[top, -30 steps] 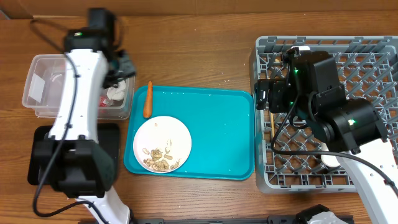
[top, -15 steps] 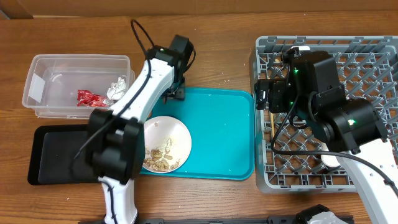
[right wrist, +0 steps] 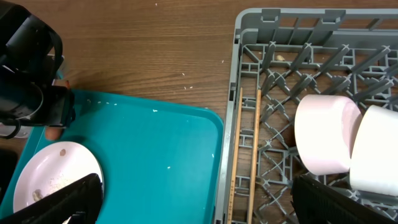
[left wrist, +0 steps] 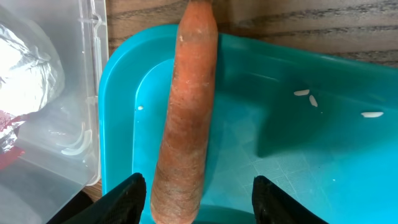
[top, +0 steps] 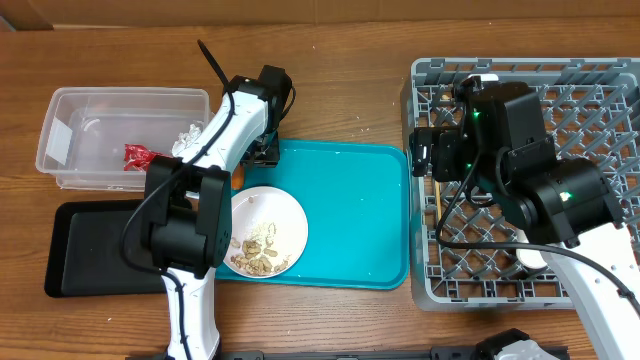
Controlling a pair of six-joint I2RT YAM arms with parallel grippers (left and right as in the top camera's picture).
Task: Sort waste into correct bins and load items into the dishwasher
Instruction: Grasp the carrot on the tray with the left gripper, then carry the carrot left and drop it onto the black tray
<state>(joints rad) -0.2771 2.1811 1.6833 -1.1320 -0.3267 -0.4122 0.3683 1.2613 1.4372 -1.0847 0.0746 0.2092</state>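
The orange carrot (left wrist: 186, 112) lies in the teal tray near its left side. My left gripper (left wrist: 202, 202) is open, one finger on each side of the carrot's thick end; in the overhead view it (top: 262, 150) hangs over the tray's top left corner. The clear tub (top: 125, 97) holds the red wrapper (top: 138, 155) and silver foil (top: 188, 140). The white plate (top: 270, 215) with beige scraps (top: 255, 257) sits on the tray. My right gripper (right wrist: 199, 199) is open and empty above the grey rack's (top: 600, 90) left edge. Chopsticks (right wrist: 237, 155) and two bowls (right wrist: 326, 134) lie in the rack.
The black tray (top: 90, 250) lies below the tub, partly under my left arm. A few crumbs (left wrist: 308, 96) dot the teal tray. Bare wood table (top: 350, 70) lies between the tub and the rack.
My left arm swung from the clear tub to the tray's top left corner and settled over the carrot. The right arm has not moved.
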